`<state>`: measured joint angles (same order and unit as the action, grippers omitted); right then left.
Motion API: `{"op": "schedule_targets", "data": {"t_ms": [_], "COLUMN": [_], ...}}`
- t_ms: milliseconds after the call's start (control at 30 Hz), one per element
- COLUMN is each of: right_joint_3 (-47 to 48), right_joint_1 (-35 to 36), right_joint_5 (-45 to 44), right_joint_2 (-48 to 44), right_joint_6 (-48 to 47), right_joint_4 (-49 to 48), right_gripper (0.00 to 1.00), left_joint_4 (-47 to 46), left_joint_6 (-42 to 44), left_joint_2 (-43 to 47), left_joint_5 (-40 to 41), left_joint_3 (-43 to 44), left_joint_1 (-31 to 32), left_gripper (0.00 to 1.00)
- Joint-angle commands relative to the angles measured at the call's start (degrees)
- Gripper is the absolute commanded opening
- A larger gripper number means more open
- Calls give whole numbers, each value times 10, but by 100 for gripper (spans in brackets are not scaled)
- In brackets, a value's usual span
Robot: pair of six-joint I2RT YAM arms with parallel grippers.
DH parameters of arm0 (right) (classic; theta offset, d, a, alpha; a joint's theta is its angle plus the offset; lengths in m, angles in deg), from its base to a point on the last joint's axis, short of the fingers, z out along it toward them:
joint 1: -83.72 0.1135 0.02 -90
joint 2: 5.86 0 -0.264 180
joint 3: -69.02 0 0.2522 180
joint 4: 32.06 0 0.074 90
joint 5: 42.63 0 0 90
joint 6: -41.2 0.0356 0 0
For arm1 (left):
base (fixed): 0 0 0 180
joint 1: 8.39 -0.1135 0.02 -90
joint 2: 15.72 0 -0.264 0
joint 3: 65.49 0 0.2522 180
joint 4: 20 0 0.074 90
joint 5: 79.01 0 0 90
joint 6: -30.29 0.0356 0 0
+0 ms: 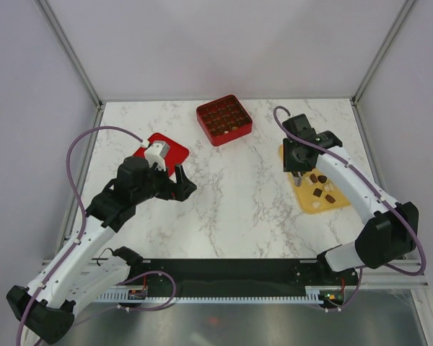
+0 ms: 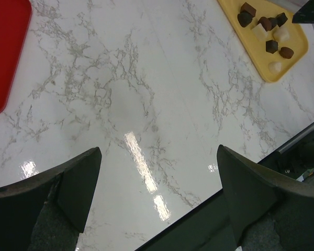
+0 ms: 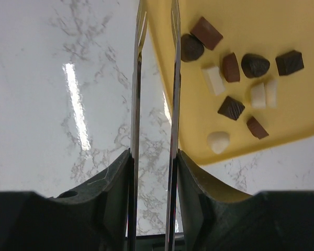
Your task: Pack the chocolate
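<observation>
White marble with grey veins covers the desk (image 1: 238,216) that I am watching from my remote station. At the far left, the left arm (image 1: 86,223) rises from the near edge and bends in toward the middle. Under its wrist lies a flat red panel (image 1: 175,153) with rounded corners, resting on the marble. The left jaws hang just to the right of that panel, above bare desk. In the left wrist view they stand wide apart, with shiny marble and the dark near edge of the desk showing between them.

Further right, toward the far edge and near the centre, sits a square red box (image 1: 224,120) divided into a grid of cells. Several cells look brown inside, but they are too small for me to tell what fills them.

Next comes the right arm (image 1: 346,180), reaching in from the right. Its jaws are two thin metal blades pointing down at the left rim of a flat yellow tray (image 1: 310,205). A narrow gap separates the blades. Through it I see marble and tray rim, and nothing is gripped along the length in view.

The chocolate (image 3: 255,65) lies loose on the yellow tray, to the right of the blades and clear of them. I count about eleven small pieces, mostly dark or mid brown, and four pale cream.
</observation>
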<state>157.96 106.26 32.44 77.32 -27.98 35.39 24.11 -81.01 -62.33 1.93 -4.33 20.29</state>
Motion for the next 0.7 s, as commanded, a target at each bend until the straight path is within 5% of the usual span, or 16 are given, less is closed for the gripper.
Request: {"op": "schedule_targets", "data": {"t_ms": [0, 667], "right_joint_3": [-41, -125], "right_joint_1": [-28, -47], "right_joint_5": [15, 19], "right_joint_2": [-44, -103], "right_joint_6": [22, 44], "right_joint_4": [12, 34], "right_gripper": [45, 46], "left_joint_4": [-8, -12], "left_joint_6": [16, 16], "left_joint_2": [0, -2], "left_joint_5": [-11, -20], "left_joint_3": [4, 4], "left_joint_1": [-2, -2], "left_gripper": [100, 100]}}
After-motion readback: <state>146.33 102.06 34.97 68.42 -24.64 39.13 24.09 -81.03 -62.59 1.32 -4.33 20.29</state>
